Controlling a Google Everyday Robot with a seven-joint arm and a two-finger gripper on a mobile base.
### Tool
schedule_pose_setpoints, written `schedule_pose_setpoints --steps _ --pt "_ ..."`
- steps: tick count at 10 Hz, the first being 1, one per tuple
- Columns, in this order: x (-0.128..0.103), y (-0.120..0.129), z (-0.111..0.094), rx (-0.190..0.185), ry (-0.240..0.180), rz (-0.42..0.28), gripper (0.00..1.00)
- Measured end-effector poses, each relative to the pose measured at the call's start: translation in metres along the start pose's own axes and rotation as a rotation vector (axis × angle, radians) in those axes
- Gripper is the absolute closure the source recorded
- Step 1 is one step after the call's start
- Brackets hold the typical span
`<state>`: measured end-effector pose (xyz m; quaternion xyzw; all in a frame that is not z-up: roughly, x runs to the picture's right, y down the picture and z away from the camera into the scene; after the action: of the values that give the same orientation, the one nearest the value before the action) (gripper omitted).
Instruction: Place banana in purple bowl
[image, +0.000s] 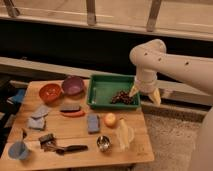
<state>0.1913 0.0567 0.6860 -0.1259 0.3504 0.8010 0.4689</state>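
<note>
The banana (123, 133), pale yellow and slim, lies near the front right corner of the wooden table (75, 131). The purple bowl (73, 85) stands at the back of the table, to the left of the green tray, and holds nothing I can see. My gripper (145, 94) hangs from the white arm over the right end of the tray, above and behind the banana and far right of the bowl. Its two pale fingers (134, 91) stand apart with nothing between them.
An orange-red bowl (50, 92) sits left of the purple one. The green tray (102, 89) holds dark grapes (123, 97). A red-orange long item (73, 113), blue sponge (93, 123), round yellow-orange fruit (110, 119), metal cup (103, 143), blue cup (17, 149) and dark tools (62, 148) lie on the table.
</note>
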Motion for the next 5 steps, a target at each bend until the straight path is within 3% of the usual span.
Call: schedule_pose_setpoints --steps 5 --pt "0.059 0.019 0.002 0.0 0.043 -0.258 0.2"
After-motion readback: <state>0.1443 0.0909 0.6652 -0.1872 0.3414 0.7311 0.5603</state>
